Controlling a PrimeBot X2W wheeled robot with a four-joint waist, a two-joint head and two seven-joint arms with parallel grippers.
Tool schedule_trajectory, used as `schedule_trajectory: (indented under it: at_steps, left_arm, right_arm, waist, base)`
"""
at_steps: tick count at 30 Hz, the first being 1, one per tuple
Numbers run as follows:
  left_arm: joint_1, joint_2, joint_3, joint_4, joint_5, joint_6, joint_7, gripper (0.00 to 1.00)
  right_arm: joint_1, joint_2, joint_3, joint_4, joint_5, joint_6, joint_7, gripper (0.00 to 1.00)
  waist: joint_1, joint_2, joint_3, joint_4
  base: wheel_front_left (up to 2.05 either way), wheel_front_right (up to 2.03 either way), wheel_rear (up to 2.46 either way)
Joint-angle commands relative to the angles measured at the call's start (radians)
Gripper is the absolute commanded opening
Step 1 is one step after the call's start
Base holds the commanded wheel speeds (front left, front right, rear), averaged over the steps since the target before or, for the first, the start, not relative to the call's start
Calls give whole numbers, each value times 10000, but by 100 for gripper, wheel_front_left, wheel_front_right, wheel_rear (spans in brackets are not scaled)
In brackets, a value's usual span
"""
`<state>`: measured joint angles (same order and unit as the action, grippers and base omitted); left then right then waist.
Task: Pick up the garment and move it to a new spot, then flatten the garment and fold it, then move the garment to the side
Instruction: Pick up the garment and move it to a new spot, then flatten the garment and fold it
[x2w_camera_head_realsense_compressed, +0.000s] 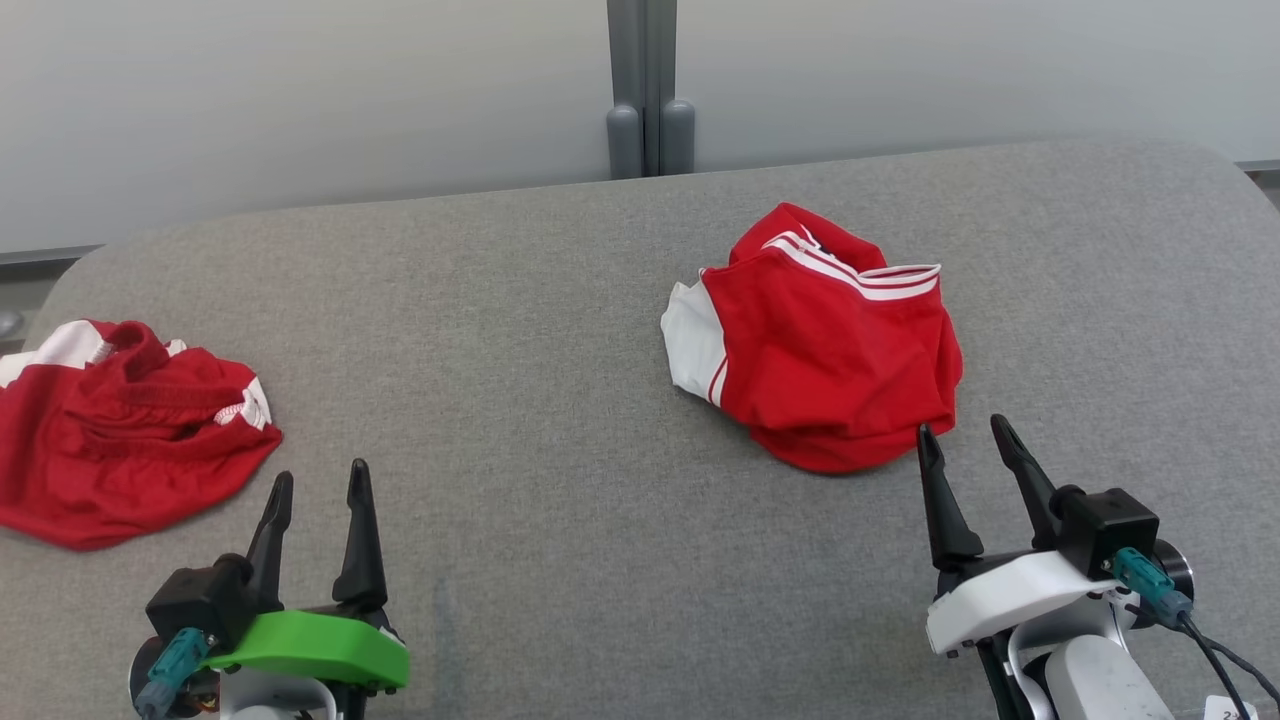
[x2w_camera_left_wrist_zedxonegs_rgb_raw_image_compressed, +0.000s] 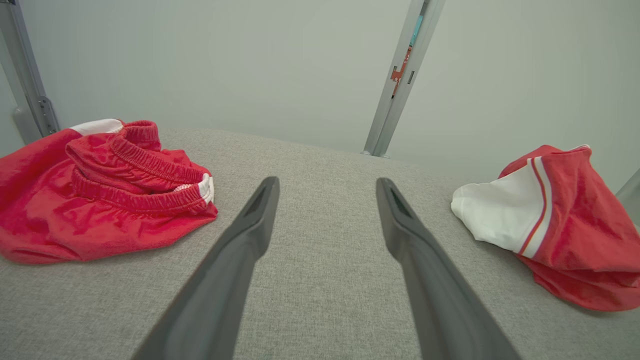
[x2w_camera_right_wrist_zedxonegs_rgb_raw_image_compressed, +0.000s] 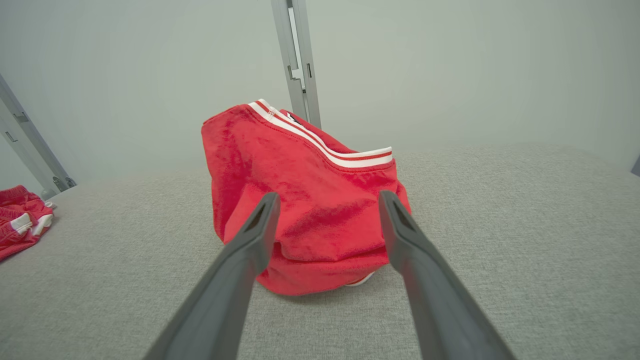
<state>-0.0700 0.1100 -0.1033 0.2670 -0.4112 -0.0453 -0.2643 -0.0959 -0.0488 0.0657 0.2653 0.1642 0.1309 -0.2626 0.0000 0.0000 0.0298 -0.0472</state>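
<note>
The crumpled red garment (x2w_camera_head_realsense_compressed: 820, 360) with white trim sits bunched at about two o'clock on the grey table (x2w_camera_head_realsense_compressed: 520, 330), its striped band (x2w_camera_head_realsense_compressed: 860, 275) tipped up at the far side. My right gripper (x2w_camera_head_realsense_compressed: 962, 426) hovers just short of its near edge, at five o'clock, fingers spread wide and holding nothing; lined up, I'd say, to bite into that front fold. My left gripper (x2w_camera_head_realsense_compressed: 322, 472) waits at seven o'clock, equally wide and empty, over bare table. A second red garment (x2w_camera_head_realsense_compressed: 120, 440) lies heaped at nine o'clock, well apart.
</note>
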Motion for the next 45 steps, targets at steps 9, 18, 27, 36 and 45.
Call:
schedule_trajectory:
  at_steps: [9,18,27,36,45]
  left_arm:
    - [96,-130,215,60,339,-228,-2,100]
    - [-193,-171,231,135,529,-319,-2,100]
    - [-620,-166,33,167,573,-404,8,100]
    - [-1230,-178,-239,247,659,-498,18,100]
    - [-1519,-213,-262,286,638,-515,4,100]
  right_arm:
    - [48,-29,16,59,38,-3,-34,100]
    - [-501,-26,324,156,62,-3,176,100]
    - [-3419,-29,933,875,372,-3,2908,100]
    - [-6013,-250,1296,2656,768,-3,5861,100]
    - [-7248,-318,1002,3871,518,-3,6951,100]
  waist:
    - [0,0,-78,40]
    - [0,0,-91,179]
    - [0,0,441,349]
    - [0,0,1177,769]
    - [0,0,1498,1001]
  base:
    - [0,0,0]
    - [0,0,0]
    - [0,0,0]
    - [0,0,0]
    - [0,0,0]
